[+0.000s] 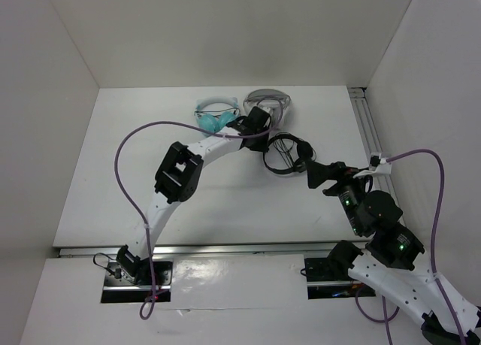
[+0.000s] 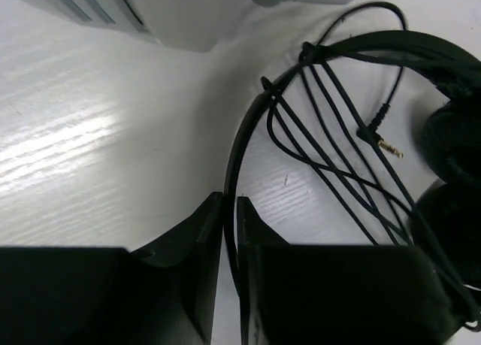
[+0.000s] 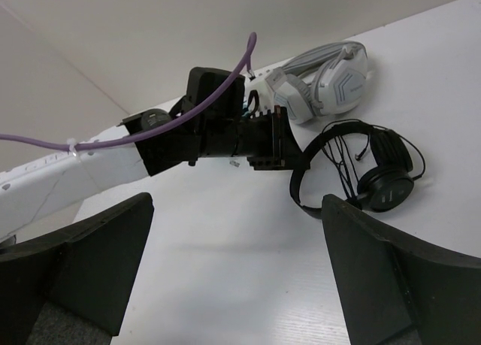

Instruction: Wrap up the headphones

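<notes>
The headphones (image 1: 286,152) lie flat on the white worktop (image 1: 225,202), toward its far side and a little right of centre. In the top view their long axis runs roughly left to right. The crown of the thin headband (image 2: 242,138) points left toward the left arm, and the two round earpads (image 3: 387,187) lie folded together at the right end.

The thin black cable (image 2: 331,146) crosses the open loop of the headband in several slack strands, and its plug (image 2: 389,145) lies on the worktop inside that loop.

The left gripper (image 2: 230,204) reaches in from the left and meets the headband at its crown. Its jaws are almost together, leaving only a thin slit. The band runs down into that slit, so they sit closed about it.

The right gripper (image 3: 237,240) hovers near the earpad end without touching the headphones, its jaws spread wide with nothing between them.

Bulkier white-grey headphones (image 1: 269,101) lie just beyond the black pair, near the back wall. Teal headphones (image 1: 214,116) lie to their left, just beside the left arm's wrist.
</notes>
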### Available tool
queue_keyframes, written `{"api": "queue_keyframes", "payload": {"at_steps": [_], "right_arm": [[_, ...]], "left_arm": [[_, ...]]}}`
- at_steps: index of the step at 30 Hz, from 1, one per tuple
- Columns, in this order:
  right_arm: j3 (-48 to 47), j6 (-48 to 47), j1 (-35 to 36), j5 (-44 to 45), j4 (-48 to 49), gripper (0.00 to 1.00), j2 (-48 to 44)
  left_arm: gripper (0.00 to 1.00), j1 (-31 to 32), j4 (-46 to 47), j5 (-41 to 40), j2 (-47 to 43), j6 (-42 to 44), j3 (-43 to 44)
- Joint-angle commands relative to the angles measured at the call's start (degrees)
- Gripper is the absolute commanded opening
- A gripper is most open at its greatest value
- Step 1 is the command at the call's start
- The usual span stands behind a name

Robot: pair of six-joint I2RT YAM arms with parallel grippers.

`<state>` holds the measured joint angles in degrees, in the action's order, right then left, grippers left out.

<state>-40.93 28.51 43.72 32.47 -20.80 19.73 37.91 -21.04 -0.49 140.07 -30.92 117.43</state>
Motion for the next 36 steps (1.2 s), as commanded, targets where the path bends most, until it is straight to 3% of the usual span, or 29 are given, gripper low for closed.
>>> {"api": "queue_keyframes", "payload": {"at_steps": [1,6,8,10,12,18,23,26,29,31,36], "right_arm": [[0.23,-0.74,-0.31,-0.74,2.08,1.00,-0.13],[0.23,-0.74,-0.31,-0.74,2.08,1.00,-0.65],[0.23,-0.74,-0.31,-1.36,2.08,1.00,-0.65],[0.23,-0.74,-0.31,-1.36,2.08,1.00,-0.65],[0.23,-0.74,-0.31,-1.36,2.08,1.00,-0.65],[-3.19,-2.14,-0.31,-4.87,2.08,1.00,3.37],[-14.58,-5.57,-0.31,-8.20,-4.24,1.00,11.81],[-24.24,-6.63,-0.83,-8.83,-14.60,1.00,19.72],[-29.37,-6.01,-0.83,-9.43,-23.40,1.00,25.35],[-30.18,-6.01,-0.83,-11.19,-24.90,1.00,24.84],[-31.93,-6.01,-0.83,-15.14,-27.28,1.00,20.62]], "left_arm": [[0.26,1.28,0.65,2.08,-2.42,-1.87,-0.61],[0.35,2.52,2.40,-1.35,-8.40,-1.87,-9.21],[0.54,2.52,2.93,-1.88,-10.68,-1.87,-10.81],[0.62,2.52,2.93,-2.49,-12.36,-3.00,-13.09],[1.00,3.04,2.93,-3.11,-15.94,-3.53,-16.24],[1.00,6.03,4.07,-10.66,-28.34,-2.14,-23.29],[1.00,8.75,-0.31,-16.90,-40.55,-1.60,-29.35],[1.00,10.86,-4.86,-28.28,-56.42,-3.44,-36.88],[1.00,12.53,-12.60,-35.26,-66.30,-8.97,-42.97],[1.00,13.59,-20.69,-38.16,-73.06,-11.70,-45.78],[1.00,16.05,-30.72,-36.70,-100.74,-17.59,-55.10]]}}
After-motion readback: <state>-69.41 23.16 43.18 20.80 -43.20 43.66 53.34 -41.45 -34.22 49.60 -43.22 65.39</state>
